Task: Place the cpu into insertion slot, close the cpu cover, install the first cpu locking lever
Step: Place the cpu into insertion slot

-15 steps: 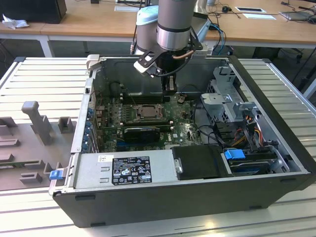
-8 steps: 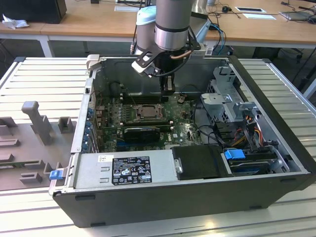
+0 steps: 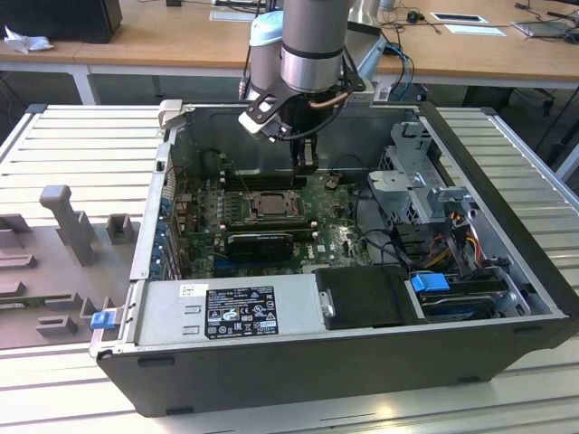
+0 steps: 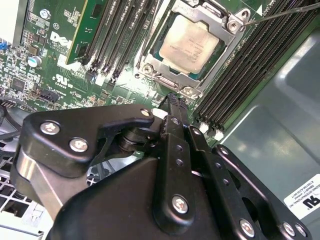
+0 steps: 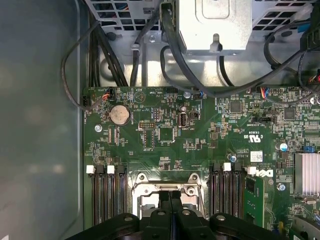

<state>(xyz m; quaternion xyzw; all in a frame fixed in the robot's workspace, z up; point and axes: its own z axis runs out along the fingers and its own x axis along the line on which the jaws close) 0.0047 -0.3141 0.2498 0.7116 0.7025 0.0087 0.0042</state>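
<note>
In the second wrist view the cpu [image 4: 191, 44] lies flat in the insertion slot [image 4: 165, 80], silver top up. The cpu cover [image 4: 220, 57] lies down around it as a metal frame. A thin lever rod [image 4: 280, 12] runs out from one corner of the socket. My gripper [image 4: 172, 97] is shut with nothing between its fingers, its tip just off the socket's edge. In the exterior view the gripper [image 3: 306, 167] hangs inside the open computer case, slightly behind the insertion slot [image 3: 269, 206]. In the first wrist view the gripper [image 5: 170, 196] sits over the socket frame [image 5: 167, 188].
Long black memory slots [image 4: 125, 35] flank the socket on both sides. A black card [image 3: 261, 242] lies in front of the socket. A drive cage [image 3: 425, 194] with cables stands on the exterior view's right and the power supply [image 3: 240, 307] along the front. A grey fixture tray [image 3: 63, 235] sits outside.
</note>
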